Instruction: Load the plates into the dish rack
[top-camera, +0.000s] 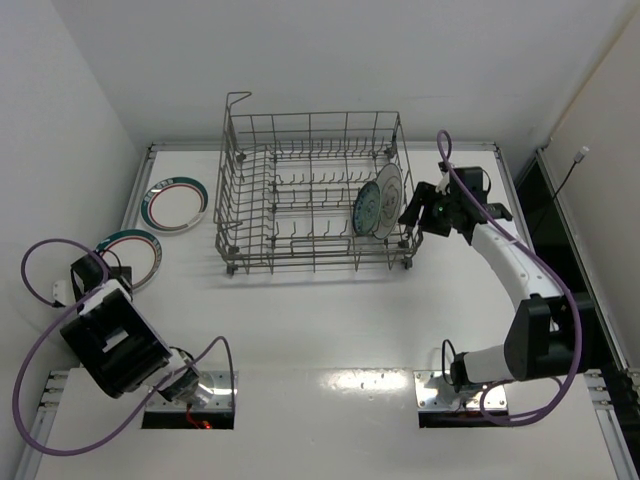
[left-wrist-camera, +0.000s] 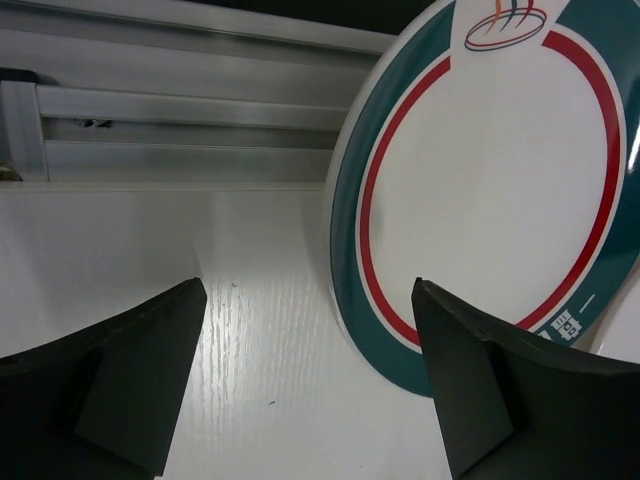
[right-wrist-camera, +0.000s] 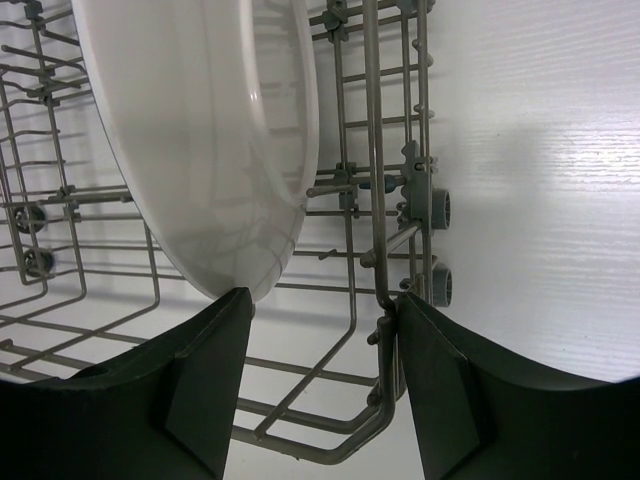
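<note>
The grey wire dish rack stands at the table's middle back. A small teal patterned plate and a white plate stand upright at its right end. Two white plates with green-and-red rims lie flat at the left, one farther and one nearer. My left gripper is open and empty, low over the table beside the nearer plate; its right finger overlaps the rim. My right gripper is open and empty at the rack's right wall, just below the white plate.
An aluminium rail runs along the table's left edge just beyond the left gripper. A white wall rises on the left. The rack's small wheels sit on the table by the right gripper. A raised handle stands at the rack's back left corner.
</note>
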